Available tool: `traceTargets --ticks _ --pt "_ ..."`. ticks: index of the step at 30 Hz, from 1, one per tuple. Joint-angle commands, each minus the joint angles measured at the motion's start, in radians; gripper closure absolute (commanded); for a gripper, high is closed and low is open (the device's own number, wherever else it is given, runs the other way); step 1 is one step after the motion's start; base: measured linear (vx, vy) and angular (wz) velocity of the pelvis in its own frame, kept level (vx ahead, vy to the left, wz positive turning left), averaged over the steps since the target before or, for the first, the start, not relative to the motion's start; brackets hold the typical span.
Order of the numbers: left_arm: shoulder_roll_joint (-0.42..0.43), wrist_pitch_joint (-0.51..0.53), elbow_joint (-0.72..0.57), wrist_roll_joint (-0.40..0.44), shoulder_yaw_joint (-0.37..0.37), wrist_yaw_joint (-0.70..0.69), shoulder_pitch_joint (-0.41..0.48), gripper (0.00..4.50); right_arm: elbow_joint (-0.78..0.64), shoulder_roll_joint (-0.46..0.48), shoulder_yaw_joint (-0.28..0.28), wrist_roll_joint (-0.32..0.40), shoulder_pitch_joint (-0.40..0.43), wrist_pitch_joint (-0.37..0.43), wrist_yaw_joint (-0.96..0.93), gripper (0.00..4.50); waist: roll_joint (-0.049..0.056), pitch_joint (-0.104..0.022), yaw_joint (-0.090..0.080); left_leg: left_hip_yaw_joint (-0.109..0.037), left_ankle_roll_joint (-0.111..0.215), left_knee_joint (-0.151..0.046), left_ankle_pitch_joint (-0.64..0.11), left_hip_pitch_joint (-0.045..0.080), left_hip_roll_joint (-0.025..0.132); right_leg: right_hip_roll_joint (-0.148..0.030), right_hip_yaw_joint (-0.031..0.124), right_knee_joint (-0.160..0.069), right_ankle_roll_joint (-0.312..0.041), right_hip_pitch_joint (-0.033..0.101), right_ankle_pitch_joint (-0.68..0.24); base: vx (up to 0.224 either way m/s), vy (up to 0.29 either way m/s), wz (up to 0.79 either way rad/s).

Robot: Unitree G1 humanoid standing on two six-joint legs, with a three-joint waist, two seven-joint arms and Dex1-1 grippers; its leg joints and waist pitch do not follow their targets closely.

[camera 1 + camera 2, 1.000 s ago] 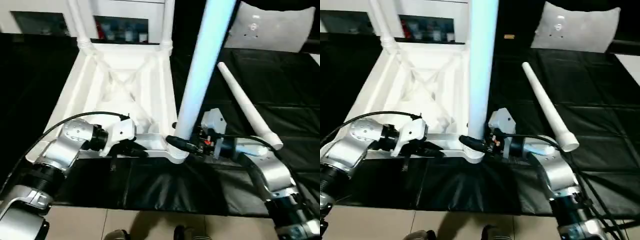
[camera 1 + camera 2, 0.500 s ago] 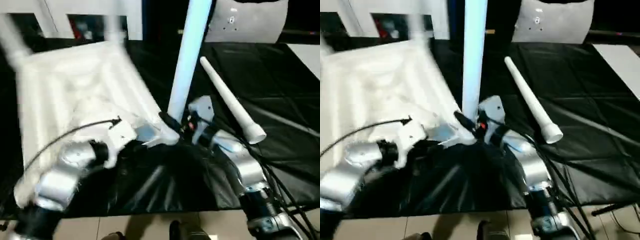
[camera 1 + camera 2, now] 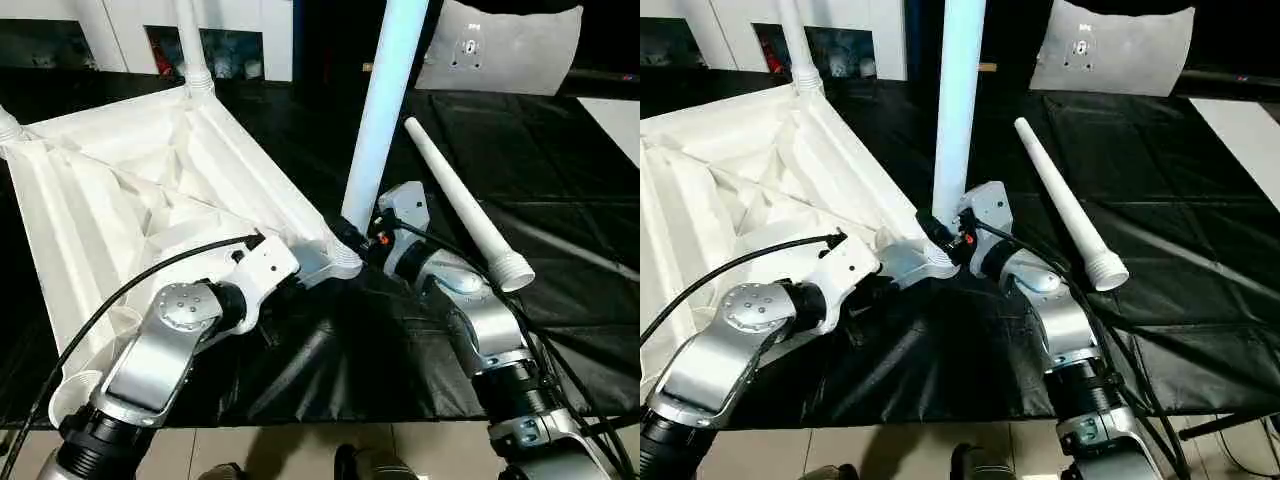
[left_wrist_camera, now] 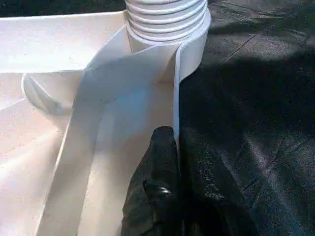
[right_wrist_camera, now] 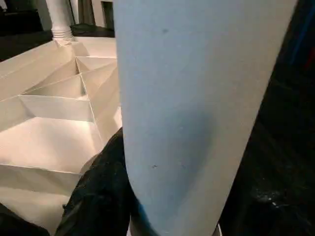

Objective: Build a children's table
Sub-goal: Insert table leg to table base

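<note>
Lying upside down on the black padded bench [image 3: 560,180], the white table top [image 3: 120,190] is the biggest thing in view, its ribbed underside facing up and its body turned at an angle so that one corner points toward the bench's near edge. It covers the left part of the bench. Two legs already stand in its far corner sockets: one at the back [image 3: 190,40], and another at the far left corner [image 3: 8,125], of which little more than the base is visible.

At the table top's near corner a third leg [image 3: 385,95] stands upright in its socket [image 3: 343,262], with its ribbed base seated in the round collar. The right end effector [image 3: 358,240] is clamped around this upright leg just above the socket; the right wrist view has the leg's pale tube pressed against one black finger [image 5: 106,187].

A fourth leg [image 3: 460,200] lies loose on the bench to the right of the upright leg, slanting from the middle toward the near right, its flared end nearest the robot and apart from the table top.

The left end effector [image 4: 170,196] is clenched on the thin rim wall of the table top just beside the same near corner; in the left wrist view one finger sits inside the wall, the other outside it over the black padding, with the threaded base of the upright leg close ahead.

A grey panel [image 3: 495,45] lies beyond the bench's far right edge.
</note>
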Motion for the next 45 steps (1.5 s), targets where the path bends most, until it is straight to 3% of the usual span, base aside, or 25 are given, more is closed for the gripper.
traceTargets --ticks 1,2,4,6,7,8,9,11,17,18,23,27,29,32,35,38,45 --pt "-0.019 0.01 -0.038 -0.009 -0.004 0.02 -0.025 4.5 0.156 0.004 0.034 -0.047 0.056 0.079 -0.011 2.62 0.021 -0.03 0.008 -0.02 0.01 -0.078 -0.317 -0.004 0.05 -0.065 0.042 -0.08 -0.164 0.025 -0.393 0.0 0.0 0.0" --pt "-0.019 0.012 -0.036 -0.01 -0.005 0.021 -0.027 4.5 0.158 0.006 0.032 -0.043 0.055 0.079 -0.009 2.62 0.018 -0.032 0.006 -0.019 0.011 -0.077 -0.321 -0.004 0.049 -0.064 0.042 -0.081 -0.164 0.025 -0.393 0.0 0.0 0.0" --pt "-0.022 0.025 -0.03 -0.009 -0.008 0.025 -0.036 4.5 0.161 0.008 0.028 -0.036 0.052 0.082 -0.002 2.06 0.016 -0.032 0.007 -0.02 0.012 -0.077 -0.321 -0.004 0.049 -0.064 0.041 -0.08 -0.164 0.026 -0.394 0.0 0.0 0.0" --pt "-0.027 0.028 -0.022 -0.006 -0.007 0.033 -0.043 4.5 0.163 0.008 0.027 -0.036 0.05 0.08 -0.002 1.83 0.017 -0.034 0.007 -0.019 0.014 -0.075 -0.313 -0.003 0.049 -0.065 0.042 -0.079 -0.174 0.025 -0.38 0.0 0.0 0.0" --pt "-0.027 0.026 -0.018 -0.005 -0.008 0.033 -0.045 4.5 0.163 0.008 0.027 -0.035 0.05 0.08 -0.001 1.83 0.019 -0.039 0.012 -0.014 0.02 -0.07 -0.285 0.001 0.049 -0.065 0.045 -0.077 -0.186 0.027 -0.322 0.0 0.0 0.0" --pt "-0.024 0.021 -0.01 -0.001 -0.009 0.036 -0.049 4.5 0.165 0.007 0.025 -0.036 0.049 0.08 -0.003 1.74 0.017 -0.041 0.013 -0.015 0.027 -0.069 -0.235 -0.005 0.049 -0.061 0.042 -0.065 -0.208 0.034 -0.236 0.0 0.0 0.0" --pt "-0.022 0.019 -0.003 0.0 -0.01 0.038 -0.052 4.5 0.167 0.005 0.024 -0.035 0.047 0.081 -0.001 1.64 0.022 -0.039 0.015 -0.013 0.031 -0.07 -0.229 -0.005 0.048 -0.06 0.041 -0.066 -0.213 0.033 -0.224 0.0 0.0 0.0" --pt "-0.012 -0.008 0.02 0.008 -0.013 0.038 -0.059 4.5 0.162 -0.001 0.018 -0.036 0.05 0.087 -0.001 1.44 0.02 -0.042 0.018 -0.01 0.042 -0.065 -0.199 -0.003 0.047 -0.06 0.04 -0.062 -0.229 0.037 -0.179 0.0 0.0 0.0" --pt "0.045 -0.109 0.08 0.013 -0.027 -0.018 -0.072 4.5 0.115 -0.026 -0.015 -0.007 0.077 0.083 0.03 0.97 0.018 -0.047 0.023 -0.009 0.059 -0.06 -0.156 -0.003 0.048 -0.064 0.039 -0.056 -0.246 0.046 -0.138 0.0 0.0 0.0" --pt "0.055 -0.133 0.095 0.006 -0.024 -0.031 -0.076 4.5 0.093 -0.041 -0.013 -0.012 0.091 0.07 0.039 0.83 0.023 -0.045 0.024 -0.009 0.062 -0.062 -0.153 -0.002 0.048 -0.062 0.038 -0.055 -0.251 0.045 -0.134 0.0 0.0 0.0" --pt "0.09 -0.28 0.151 -0.046 -0.027 -0.139 -0.078 4.5 -0.009 -0.096 -0.037 0.028 0.146 0.045 0.105 0.5 0.025 -0.047 0.03 -0.008 0.064 -0.059 -0.159 -0.001 0.046 -0.062 0.039 -0.057 -0.251 0.049 -0.14 0.0 0.0 0.0" --pt "0.135 -0.372 0.214 -0.067 -0.049 -0.227 -0.09 4.5 -0.076 -0.149 -0.054 0.051 0.174 0.029 0.172 0.07 0.031 -0.051 0.038 -0.006 0.086 -0.052 -0.096 -0.001 0.045 -0.063 0.039 -0.044 -0.283 0.055 -0.048 0.0 0.0 0.0" --pt "0.144 -0.392 0.235 -0.074 -0.05 -0.253 -0.097 4.5 -0.096 -0.169 -0.059 0.06 0.179 0.029 0.195 0.07 0.029 -0.052 0.042 -0.005 0.105 -0.05 -0.068 -0.002 0.044 -0.061 0.039 -0.038 -0.289 0.058 -0.004 0.0 0.0 0.0" --pt "0.181 -0.473 0.29 -0.087 -0.067 -0.341 -0.115 4.5 -0.138 -0.23 -0.065 0.088 0.183 0.029 0.278 0.07 0.036 -0.049 0.047 -0.004 0.129 -0.046 -0.048 0.002 0.043 -0.061 0.036 -0.034 -0.3 0.057 0.026 0.0 0.0 0.0" --pt "0.213 -0.505 0.308 -0.092 -0.089 -0.417 -0.124 4.5 -0.159 -0.277 -0.051 0.095 0.179 0.023 0.352 0.07 0.036 -0.049 0.049 -0.005 0.128 -0.046 -0.06 0.003 0.048 -0.065 0.036 -0.033 -0.309 0.057 0.01 0.0 0.0 0.0" --pt "0.231 -0.535 0.333 -0.102 -0.106 -0.481 -0.138 4.5 -0.19 -0.346 0.001 0.092 0.176 0.036 0.475 0.07 0.036 -0.048 0.053 -0.004 0.127 -0.045 -0.078 0.006 0.048 -0.064 0.035 -0.033 -0.314 0.058 -0.018 0.0 0.0 0.0" --pt "0.227 -0.593 0.366 -0.129 -0.132 -0.587 -0.164 4.5 -0.155 -0.364 0.046 0.093 0.107 0.059 0.574 0.07 0.032 -0.048 0.064 -0.003 0.121 -0.042 -0.073 0.008 0.05 -0.069 0.037 -0.03 -0.323 0.055 -0.032 0.0 0.0 0.0"
